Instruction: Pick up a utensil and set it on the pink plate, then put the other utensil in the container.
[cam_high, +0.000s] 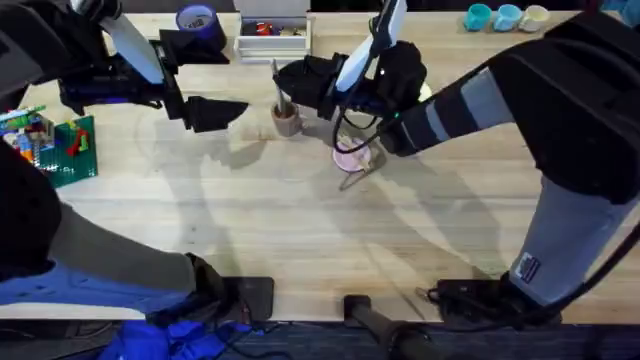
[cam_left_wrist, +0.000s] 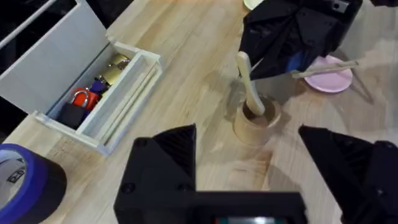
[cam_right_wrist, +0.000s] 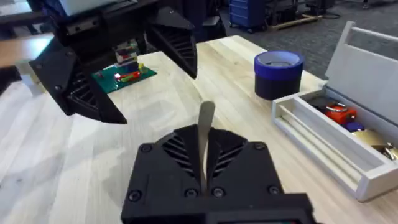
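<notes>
The brown container (cam_high: 287, 121) stands at mid-table, and the wooden spoon (cam_high: 278, 90) stands in it with the handle up. My right gripper (cam_high: 290, 88) is shut on that handle, which sticks out between its fingers (cam_right_wrist: 204, 134). In the left wrist view the spoon (cam_left_wrist: 249, 84) leans in the cup (cam_left_wrist: 255, 122) under the right gripper. The pink plate (cam_high: 349, 158) lies just right of the cup, with the wooden fork (cam_high: 357, 174) across it and overhanging the rim (cam_left_wrist: 329, 78). My left gripper (cam_high: 215, 110) hovers open left of the cup, holding nothing.
A white tray (cam_high: 272, 38) with small items sits behind the cup, and a roll of blue tape (cam_high: 198, 20) is to its left. A green brick board (cam_high: 65, 150) lies at the left edge. Small cups (cam_high: 505, 15) stand at the far right.
</notes>
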